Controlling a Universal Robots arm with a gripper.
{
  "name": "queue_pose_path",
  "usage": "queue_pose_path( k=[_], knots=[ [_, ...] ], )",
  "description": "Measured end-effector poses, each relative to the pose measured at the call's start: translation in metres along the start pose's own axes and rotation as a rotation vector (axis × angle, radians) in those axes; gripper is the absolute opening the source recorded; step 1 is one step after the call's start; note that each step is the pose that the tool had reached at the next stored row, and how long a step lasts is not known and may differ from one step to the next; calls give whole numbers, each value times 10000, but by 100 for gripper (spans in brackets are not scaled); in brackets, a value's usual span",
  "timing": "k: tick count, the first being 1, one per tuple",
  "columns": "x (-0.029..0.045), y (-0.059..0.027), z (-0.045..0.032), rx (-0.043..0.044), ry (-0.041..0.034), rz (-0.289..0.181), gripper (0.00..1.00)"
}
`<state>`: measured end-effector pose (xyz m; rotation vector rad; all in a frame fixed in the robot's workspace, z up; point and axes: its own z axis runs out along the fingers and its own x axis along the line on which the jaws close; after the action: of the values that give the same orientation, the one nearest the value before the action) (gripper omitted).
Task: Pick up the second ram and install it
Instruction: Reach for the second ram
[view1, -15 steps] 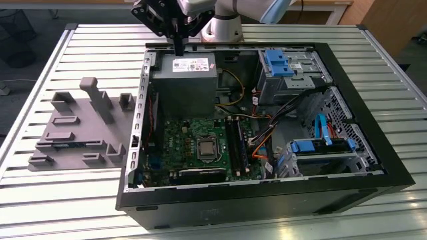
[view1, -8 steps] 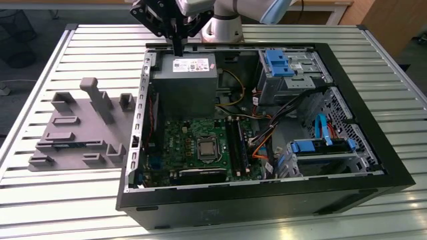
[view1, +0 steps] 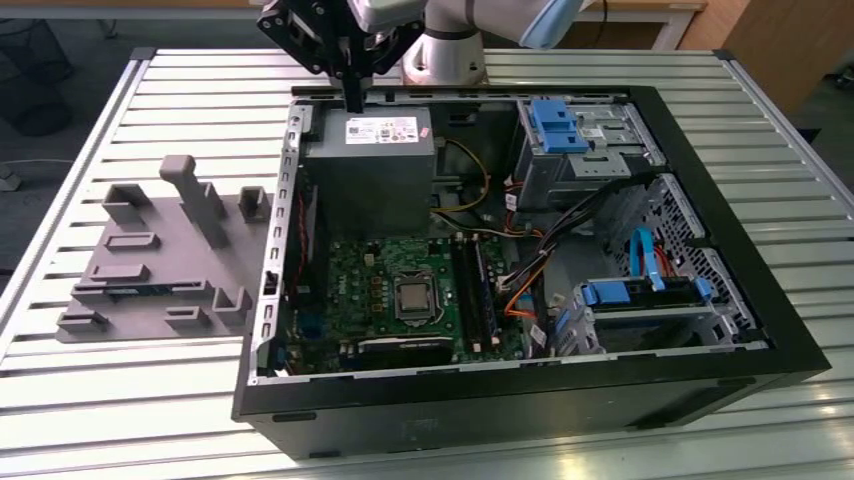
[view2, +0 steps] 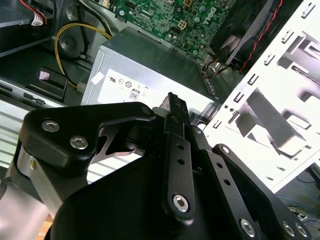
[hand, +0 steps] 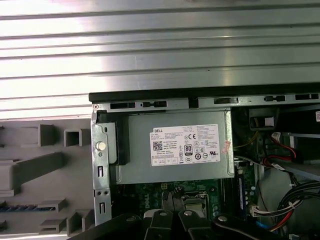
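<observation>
— Second ram (view1: 134, 291): where does it sit against the tool?

— Begin at the gripper (view1: 354, 104). Its fingers are pressed together with nothing between them. It hangs tip-down over the far edge of the power supply (view1: 367, 165), between ten and eleven o'clock of the open case (view1: 534, 405) in the exterior view. The stick is well apart from it, off toward eight o'clock. It stands on a long edge in a slot of the grey fixture (view1: 160, 265), which stands on the slatted table (view1: 134, 400) just beside the case at nine o'clock.

— Why a slot?

— My judgement is that it keeps so thin a board square and leaves its upper edge free to be pinched.

— And the room around it?

— It is open above the fixture, though upright posts (view1: 200, 205) rise at one o'clock of the stick, near enough to matter. The case's raised wall stands between the fixture and the motherboard (view1: 380, 270). The memory slots (view1: 474, 290) run along the board's three o'clock side. Loose cables (view1: 534, 265) lie just beside them, so I'd call that side tight. I cannot tell whether any slot is already filled.
</observation>
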<state>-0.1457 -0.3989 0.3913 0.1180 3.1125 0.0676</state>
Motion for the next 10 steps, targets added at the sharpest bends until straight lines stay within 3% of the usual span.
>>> queue_pose_path(
  k=[10],
  knots=[
    [21,-2,2,0,0,0,11]
  ],
)
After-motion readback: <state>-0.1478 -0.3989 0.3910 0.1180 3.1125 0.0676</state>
